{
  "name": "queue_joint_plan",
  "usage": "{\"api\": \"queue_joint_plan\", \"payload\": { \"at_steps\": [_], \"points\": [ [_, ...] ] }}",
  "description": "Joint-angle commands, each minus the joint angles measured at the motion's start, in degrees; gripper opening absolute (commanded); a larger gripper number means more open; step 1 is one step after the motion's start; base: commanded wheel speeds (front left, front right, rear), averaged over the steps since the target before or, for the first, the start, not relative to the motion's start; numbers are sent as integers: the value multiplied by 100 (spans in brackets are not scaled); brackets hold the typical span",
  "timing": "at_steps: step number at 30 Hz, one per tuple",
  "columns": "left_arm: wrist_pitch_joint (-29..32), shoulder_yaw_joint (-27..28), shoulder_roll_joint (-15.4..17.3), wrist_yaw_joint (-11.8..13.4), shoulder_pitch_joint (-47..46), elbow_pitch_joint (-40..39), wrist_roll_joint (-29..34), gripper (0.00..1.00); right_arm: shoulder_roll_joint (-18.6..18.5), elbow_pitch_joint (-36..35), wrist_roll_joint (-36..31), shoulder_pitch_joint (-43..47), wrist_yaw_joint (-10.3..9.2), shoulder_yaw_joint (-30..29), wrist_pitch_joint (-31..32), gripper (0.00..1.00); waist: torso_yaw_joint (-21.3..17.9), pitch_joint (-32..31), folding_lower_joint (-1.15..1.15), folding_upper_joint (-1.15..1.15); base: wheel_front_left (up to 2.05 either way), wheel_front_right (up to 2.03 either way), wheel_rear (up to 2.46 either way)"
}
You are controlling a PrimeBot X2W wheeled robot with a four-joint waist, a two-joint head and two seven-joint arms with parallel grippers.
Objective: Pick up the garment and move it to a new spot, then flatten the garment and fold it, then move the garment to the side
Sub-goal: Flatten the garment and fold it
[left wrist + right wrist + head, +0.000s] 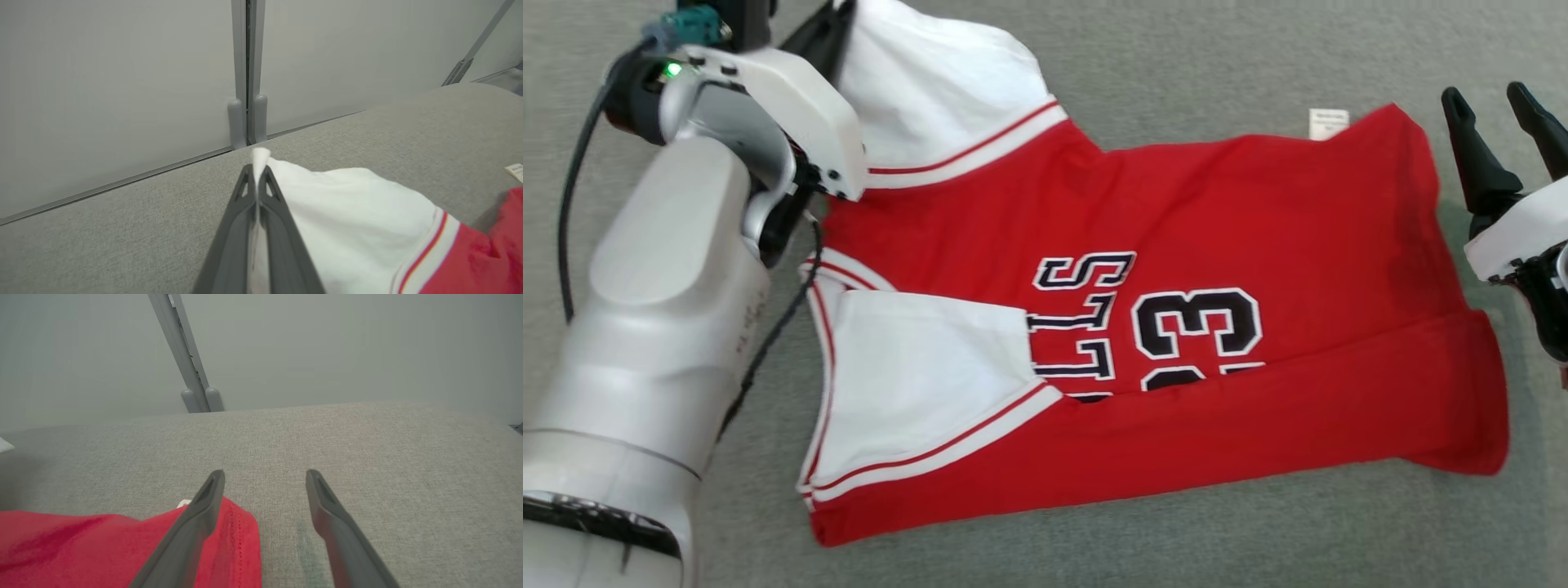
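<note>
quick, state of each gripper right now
left gripper: shut on the white sleeve of the jersey
right gripper: open, holding nothing

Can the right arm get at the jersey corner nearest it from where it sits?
Probably yes. The right arm sits just beside the jersey, jaws open, the red corner right at them on bare grey fabric. Nothing lies between.
</note>
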Motion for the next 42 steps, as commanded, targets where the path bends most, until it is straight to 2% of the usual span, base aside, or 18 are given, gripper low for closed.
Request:
{"api": "queue_joint_plan", "payload": {
  "at_steps": [1,4,10,20,31,35,36,38,42],
  "points": [
    [-132,-47,-43,0,196,-181,-115,0,-98,123,121,-95,-2,-2,266,100,422,-295,0,0,0,0,0],
    [-184,-138,-75,-1,404,-448,-241,0,-119,332,313,-175,-2,-1,641,100,616,-384,0,0,0,0,0],
    [-133,-280,-97,-1,648,-818,-322,0,-220,749,262,-379,-2,221,1165,100,837,-455,0,0,0,0,0],
    [-58,-363,-30,55,853,-1162,-363,0,-372,1044,359,-623,-2,1095,2333,100,891,-495,0,0,0,0,0],
    [26,-411,-17,128,798,-1324,-397,0,-336,1302,421,-881,-2,1219,1986,100,868,-318,0,0,0,0,0],
    [25,-420,-24,145,761,-1303,-404,0,-344,1261,548,-883,-2,1423,2111,100,900,-264,0,0,0,0,0],
    [20,-422,-24,153,753,-1294,-410,0,-357,1256,587,-885,-2,1460,2118,49,904,-254,0,0,0,0,0],
    [-6,-418,-7,174,730,-1270,-399,0,-403,1267,621,-899,-2,1512,2063,0,908,-240,0,0,0,0,0],
    [-100,-398,29,219,685,-1199,-368,0,-481,1423,617,-1008,-2,1455,1754,0,891,-241,0,0,0,0,0]
  ]
}}
